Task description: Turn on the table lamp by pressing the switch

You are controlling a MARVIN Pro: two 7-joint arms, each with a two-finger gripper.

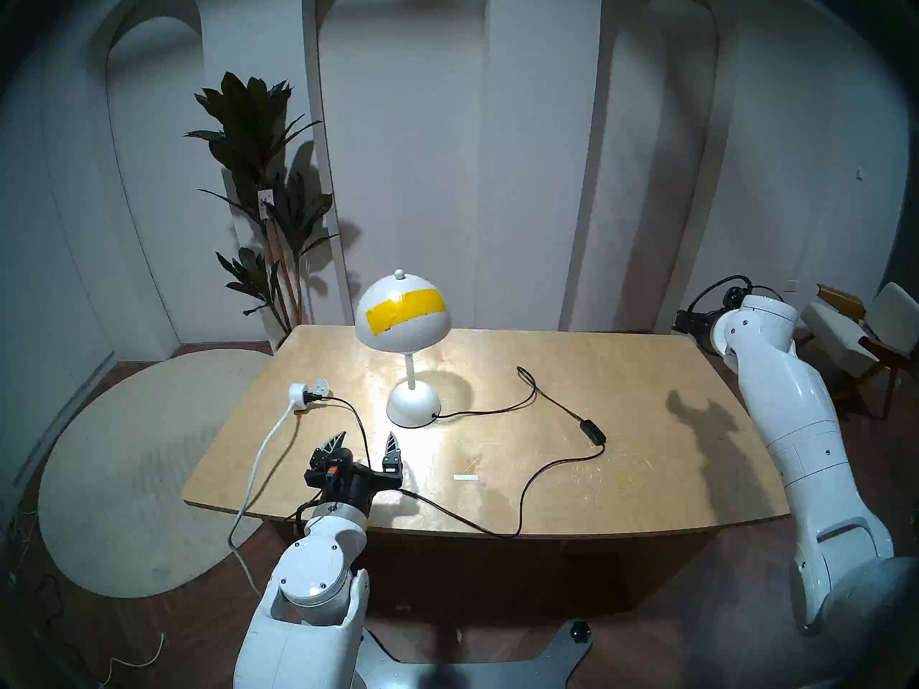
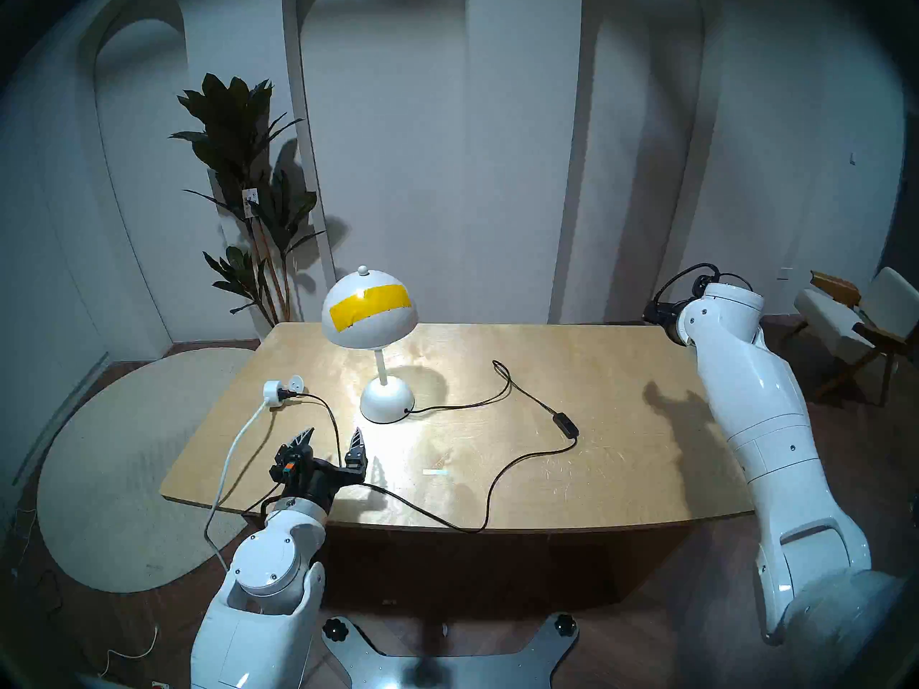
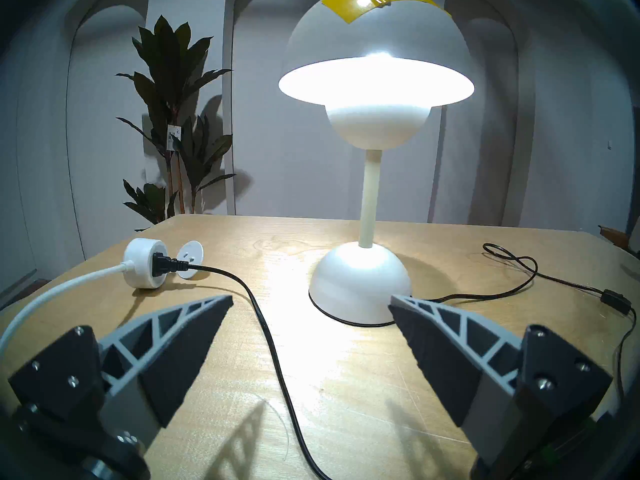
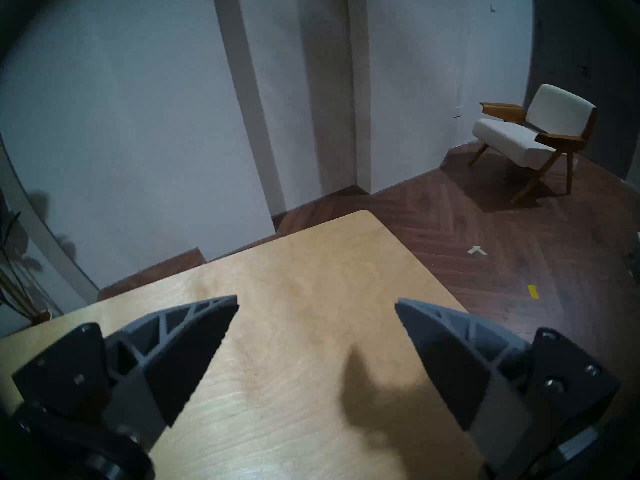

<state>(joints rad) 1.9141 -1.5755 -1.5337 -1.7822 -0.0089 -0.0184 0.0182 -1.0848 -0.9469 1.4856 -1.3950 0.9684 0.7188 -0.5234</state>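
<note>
- Tabletop [image 1: 597, 375]: wooden, and it carries everything the task needs; a bright pool of light lies on it around the lamp's base.
- Lamp [image 1: 403, 317]: stands upright left of centre toward the far edge, and the underside of its shade glows white in the left wrist view. Judged from this, it is already on and the task looks done.
- Cord [image 1: 522, 494]: black, runs from the base in loops across the tabletop, partly past the near edge, to a white socket [image 1: 297, 392] at the left.
- Left hand [image 1: 365, 444]: fingers apart and empty, low over the near-left tabletop, straddling the cord without touching it.
- Right hand [image 4: 317, 304]: fingers apart and empty, over the far-right corner, well apart from the lamp.
- Switch [image 1: 593, 431]: small black inline block on the cord, right of the lamp, with no hand on it. Nothing appears left but to withdraw.
</note>
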